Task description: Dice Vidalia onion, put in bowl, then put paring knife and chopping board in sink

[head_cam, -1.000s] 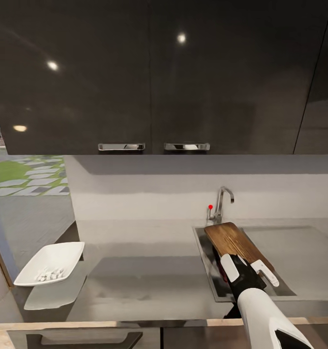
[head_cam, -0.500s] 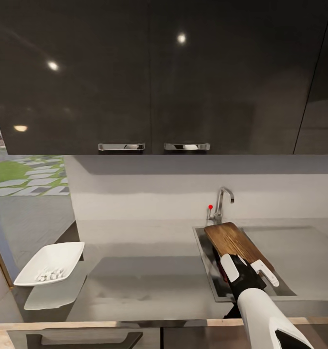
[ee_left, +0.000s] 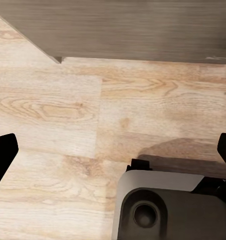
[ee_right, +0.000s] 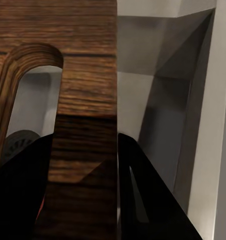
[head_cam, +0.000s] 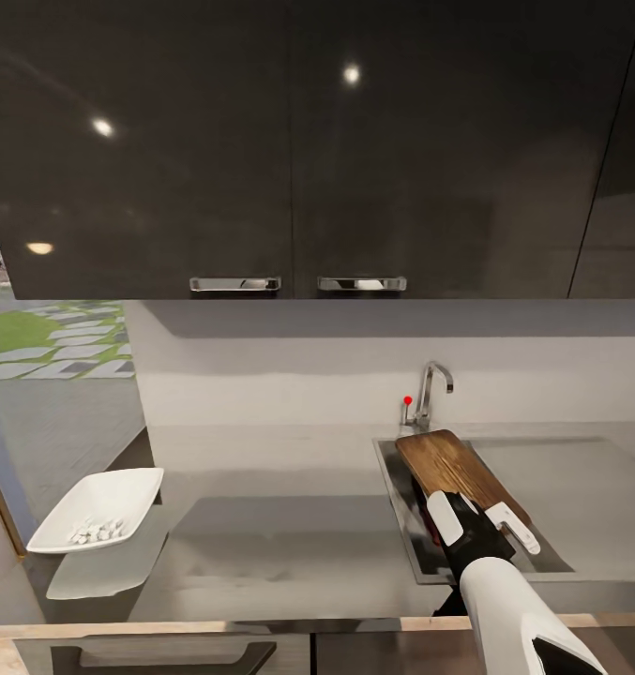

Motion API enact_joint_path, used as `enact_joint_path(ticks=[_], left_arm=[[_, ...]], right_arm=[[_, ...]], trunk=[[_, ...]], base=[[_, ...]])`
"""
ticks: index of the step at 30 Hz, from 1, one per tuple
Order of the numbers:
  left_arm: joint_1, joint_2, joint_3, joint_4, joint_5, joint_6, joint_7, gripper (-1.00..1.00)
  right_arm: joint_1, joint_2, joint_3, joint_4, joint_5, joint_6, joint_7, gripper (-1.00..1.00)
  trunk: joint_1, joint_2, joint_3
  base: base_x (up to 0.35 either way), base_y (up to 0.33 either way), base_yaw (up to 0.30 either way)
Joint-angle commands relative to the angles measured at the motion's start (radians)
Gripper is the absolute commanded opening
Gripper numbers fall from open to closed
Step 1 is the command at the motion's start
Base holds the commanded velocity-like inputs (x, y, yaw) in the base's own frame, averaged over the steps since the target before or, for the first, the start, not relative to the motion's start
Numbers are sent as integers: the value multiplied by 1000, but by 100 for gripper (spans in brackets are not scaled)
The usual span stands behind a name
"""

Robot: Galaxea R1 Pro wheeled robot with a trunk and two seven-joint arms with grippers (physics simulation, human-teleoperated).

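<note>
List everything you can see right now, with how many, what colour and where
Brown rectangular wooden chopping board: one, tilted over the sink, near end between the right gripper's fingers.
Stainless-steel sink: one, grey, right part of the countertop.
Chrome bent-spout tap: one, behind the sink, small red knob beside it.
Shallow glossy white bowl: one, left end of the countertop.
Diced onion: many tiny white cubes, in the bowl.
Glossy grey countertop: one, across the view.
Dark wall cabinets: above, two chrome handles.
Light wooden floor: below the left arm.
Right gripper: white and black, shut on the board.
Left gripper: black fingertips wide apart, above the floor.
</note>
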Motion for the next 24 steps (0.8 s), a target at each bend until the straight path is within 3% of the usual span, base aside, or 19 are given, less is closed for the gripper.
enact_joint_path(ticks=[1, 24], left_arm=[[-2, 0, -9, 4, 8, -6, 0, 100], [11, -5, -8, 8, 10, 0, 2, 100]], right_arm=[[-1, 1, -2, -1, -5, -7, 0, -100], [-1, 1, -3, -1, -5, -7, 0, -100]], trunk=[[0, -2, -2], [0, -2, -2]], base=[[0, 0, 0], [0, 0, 0]])
